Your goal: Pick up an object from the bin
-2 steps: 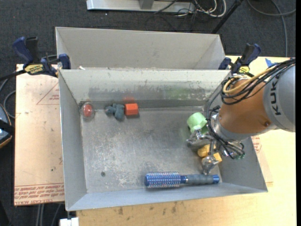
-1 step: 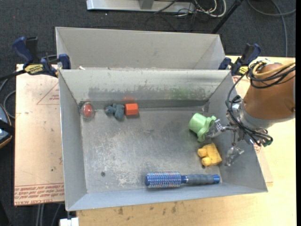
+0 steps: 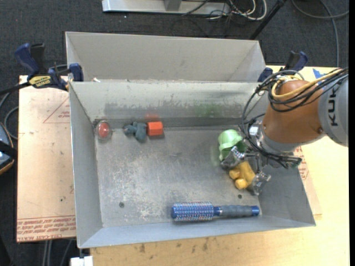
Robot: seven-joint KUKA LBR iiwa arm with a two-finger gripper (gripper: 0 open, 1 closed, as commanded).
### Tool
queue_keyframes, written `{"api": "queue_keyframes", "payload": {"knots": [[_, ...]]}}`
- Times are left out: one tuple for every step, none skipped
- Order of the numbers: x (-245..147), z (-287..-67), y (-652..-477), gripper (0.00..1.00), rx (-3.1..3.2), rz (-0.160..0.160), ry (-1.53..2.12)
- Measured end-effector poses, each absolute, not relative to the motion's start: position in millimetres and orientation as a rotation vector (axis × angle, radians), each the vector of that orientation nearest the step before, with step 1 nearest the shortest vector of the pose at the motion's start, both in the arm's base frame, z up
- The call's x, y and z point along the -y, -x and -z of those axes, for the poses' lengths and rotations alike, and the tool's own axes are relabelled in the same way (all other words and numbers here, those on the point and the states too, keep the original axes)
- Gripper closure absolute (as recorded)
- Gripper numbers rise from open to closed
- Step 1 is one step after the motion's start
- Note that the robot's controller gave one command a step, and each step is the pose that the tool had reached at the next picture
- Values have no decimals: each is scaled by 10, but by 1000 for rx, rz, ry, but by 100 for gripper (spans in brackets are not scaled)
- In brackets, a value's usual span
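The arm (image 3: 335, 101) comes in from the right side of the view and bends downward. Its wrist wears a big round orange cover (image 3: 291, 115), and black cables (image 3: 265, 88) loop over the upper part of this cover. Under the cover the gripper (image 3: 247, 170) points down and a little to the left of the view. Its two metal fingers (image 3: 237, 155) stand apart, one at the upper left, the other at the lower right.
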State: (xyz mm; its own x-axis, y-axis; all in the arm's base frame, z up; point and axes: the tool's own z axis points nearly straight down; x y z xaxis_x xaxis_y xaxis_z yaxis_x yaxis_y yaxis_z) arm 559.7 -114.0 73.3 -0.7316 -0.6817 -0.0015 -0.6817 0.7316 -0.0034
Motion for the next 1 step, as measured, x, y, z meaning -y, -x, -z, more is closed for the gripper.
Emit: {"api": "queue_keyframes", "payload": {"knots": [[1138,-762,-5619,100,-2914,6,1144]]}}
